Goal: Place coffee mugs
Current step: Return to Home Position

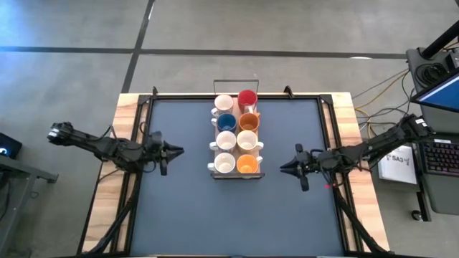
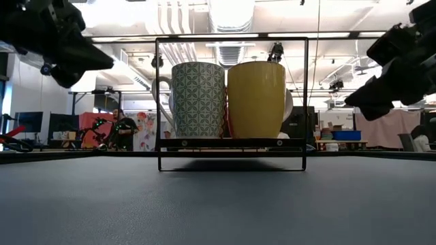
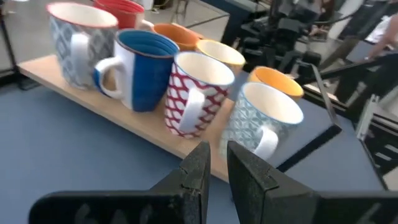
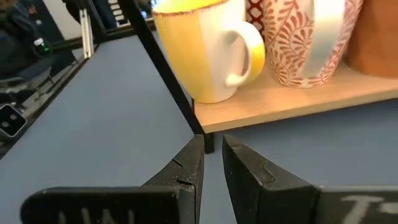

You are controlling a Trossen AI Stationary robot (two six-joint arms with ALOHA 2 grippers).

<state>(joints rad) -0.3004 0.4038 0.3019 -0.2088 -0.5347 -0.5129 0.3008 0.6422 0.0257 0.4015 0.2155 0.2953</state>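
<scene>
Several coffee mugs (image 1: 237,132) stand upright in two rows on a long light-wood tray (image 1: 237,174) with a black wire frame, at the middle of the dark mat. They include a red one (image 1: 247,97), a blue one (image 3: 146,68) and an orange one (image 1: 247,165). My left gripper (image 1: 176,151) hovers left of the tray, pointing at it, open by a narrow gap (image 3: 219,155) with nothing between its fingers. My right gripper (image 1: 285,166) hovers right of the tray's near end, likewise open by a narrow gap (image 4: 212,146) and empty.
The tray's black frame (image 2: 231,102) rises above the mugs at its near end. Bare dark mat (image 1: 186,215) lies on both sides of the tray and in front of it. Wooden table edges (image 1: 125,115) border the mat. Desks and cables (image 1: 430,150) stand off to the right.
</scene>
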